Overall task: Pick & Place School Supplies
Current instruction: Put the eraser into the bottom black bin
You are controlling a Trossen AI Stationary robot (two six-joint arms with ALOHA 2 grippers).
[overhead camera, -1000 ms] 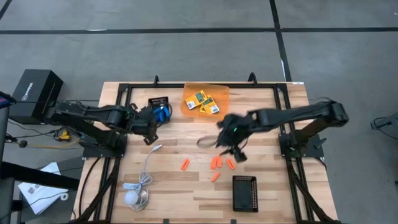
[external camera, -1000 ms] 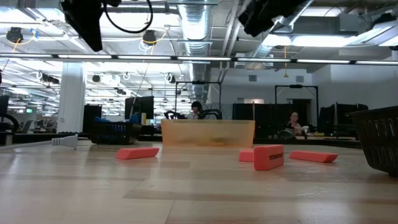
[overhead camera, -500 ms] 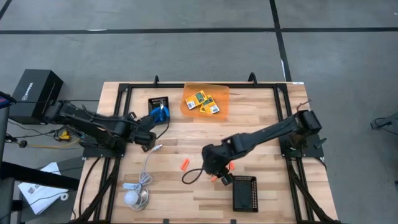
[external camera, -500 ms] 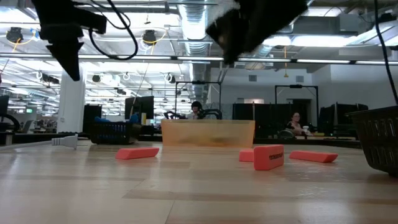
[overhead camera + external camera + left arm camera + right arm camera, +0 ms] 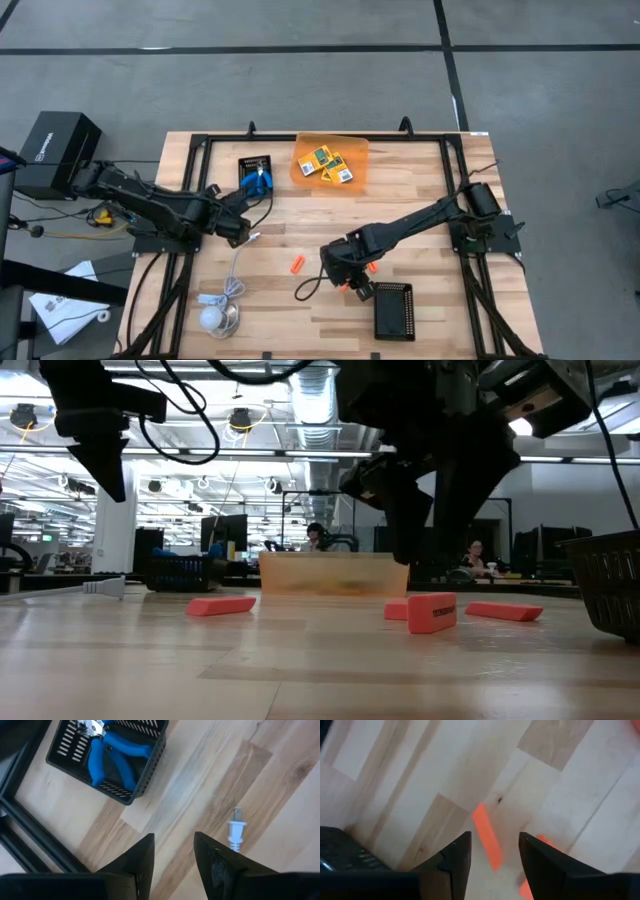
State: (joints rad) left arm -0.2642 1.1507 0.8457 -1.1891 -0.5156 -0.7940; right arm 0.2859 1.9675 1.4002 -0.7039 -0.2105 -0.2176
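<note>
The step in hand looks like the pick of one of the short orange finger-sized sticks (image 5: pixel 486 836) off the pale wooden plank surface (image 5: pixel 290 225). The right gripper (image 5: pixel 491 851) hangs low over the cluster of sticks near the front of the surface, its jaws open and empty, with one stick lying lengthwise in the gap between them and a second orange piece (image 5: pixel 543 842) just outside one jaw. The next move seems to call for a short straight descent so the jaws straddle that stick, then a close across its narrow width without catching the neighbour. In the high view the right arm (image 5: pixel 420 222) reaches in a long diagonal from its mount toward the middle front, wrist bent down, just beside the empty black slotted rectangular tray (image 5: pixel 393 311).

The left gripper (image 5: pixel 172 851) waits above bare wood, jaws open and holding nothing. Ahead of its jaws and off to one side stands another black slotted tray (image 5: pixel 105 761) holding the small blue-handled pliers (image 5: pixel 113 758); the white two-pronged plug (image 5: pixel 235 827) of a cable lies just outside its other jaw.

The yellow-and-green crayon boxes (image 5: pixel 329 164) sit on a translucent orange tray (image 5: pixel 358 148), well apart from both pairs of jaws.
</note>
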